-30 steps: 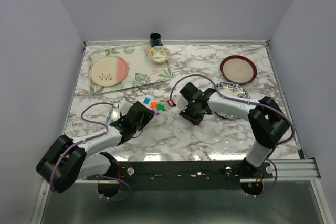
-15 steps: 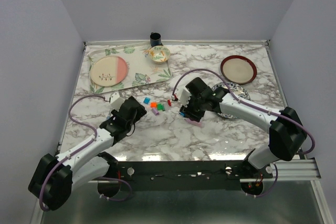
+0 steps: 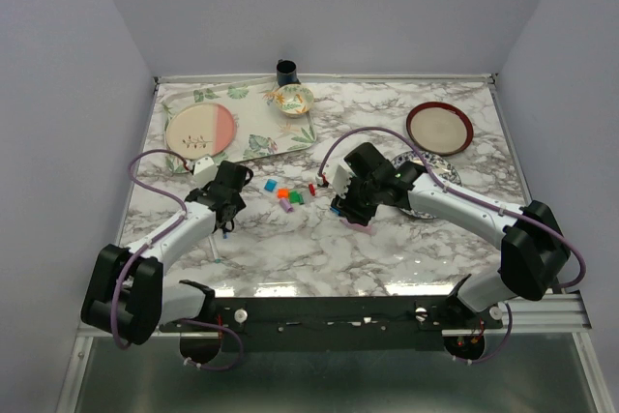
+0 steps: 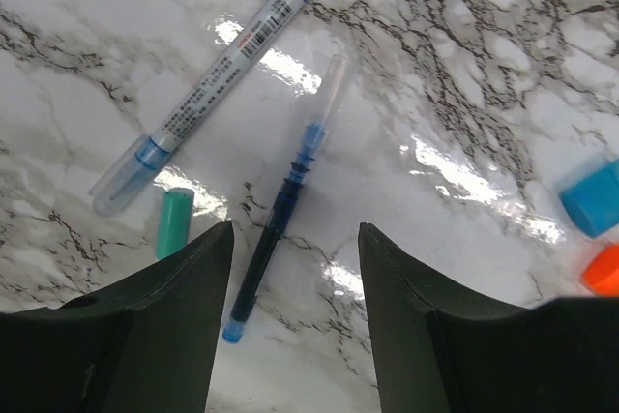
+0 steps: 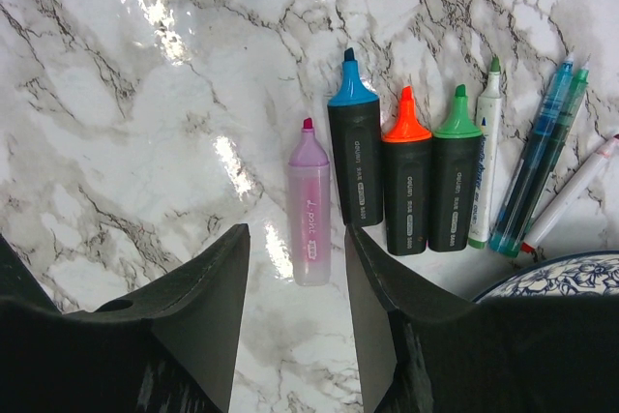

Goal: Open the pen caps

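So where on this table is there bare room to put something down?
The widest bare stretch is the near marble between the left arm and the right arm. There is also room at the back between the small bowl and the red plate. The middle is crowded: loose caps, with pens on either side.

And the orange cap, just under the blue cap, runs off the frame, and blue's clipped too! Now the plate: mostly lost behind the right hand.
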You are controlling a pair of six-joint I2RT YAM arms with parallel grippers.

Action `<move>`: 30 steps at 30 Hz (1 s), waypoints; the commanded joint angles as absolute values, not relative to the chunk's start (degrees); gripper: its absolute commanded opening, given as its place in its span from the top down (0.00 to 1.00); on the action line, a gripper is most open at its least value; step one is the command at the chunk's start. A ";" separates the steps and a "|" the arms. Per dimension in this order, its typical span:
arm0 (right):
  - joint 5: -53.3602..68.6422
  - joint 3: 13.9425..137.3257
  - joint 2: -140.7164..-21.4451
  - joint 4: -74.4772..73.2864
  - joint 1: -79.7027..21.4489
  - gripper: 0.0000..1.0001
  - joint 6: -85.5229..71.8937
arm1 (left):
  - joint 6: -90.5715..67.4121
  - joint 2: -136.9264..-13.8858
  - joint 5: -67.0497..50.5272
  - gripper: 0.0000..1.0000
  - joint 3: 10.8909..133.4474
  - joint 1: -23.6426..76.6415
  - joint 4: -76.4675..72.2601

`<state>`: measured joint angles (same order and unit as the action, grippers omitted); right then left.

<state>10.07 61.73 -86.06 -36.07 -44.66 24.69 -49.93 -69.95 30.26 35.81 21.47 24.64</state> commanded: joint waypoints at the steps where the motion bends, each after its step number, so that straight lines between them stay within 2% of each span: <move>1: 11.60 61.00 -84.99 -35.42 -44.74 0.48 25.31 | -45.79 -72.77 25.41 0.38 34.37 17.93 22.60; 7: 11.95 60.82 -85.08 -35.42 -44.65 0.48 25.31 | -44.56 -75.76 21.45 0.51 33.84 16.26 20.57; 17: 13.36 60.82 -83.76 -35.24 -44.56 0.48 25.31 | -43.51 -76.29 17.24 0.81 33.58 16.00 19.34; 23: 15.73 60.64 -82.71 -35.07 -44.38 0.48 25.58 | -43.24 -73.40 11.26 0.91 31.12 16.08 14.69; 30: 24.42 60.21 -79.19 -34.10 -44.38 0.48 25.23 | -45.44 -60.85 -4.73 0.97 23.48 16.26 2.39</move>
<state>16.64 60.95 -82.19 -35.70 -44.51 25.04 -43.59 -67.88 8.73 27.46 15.99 12.19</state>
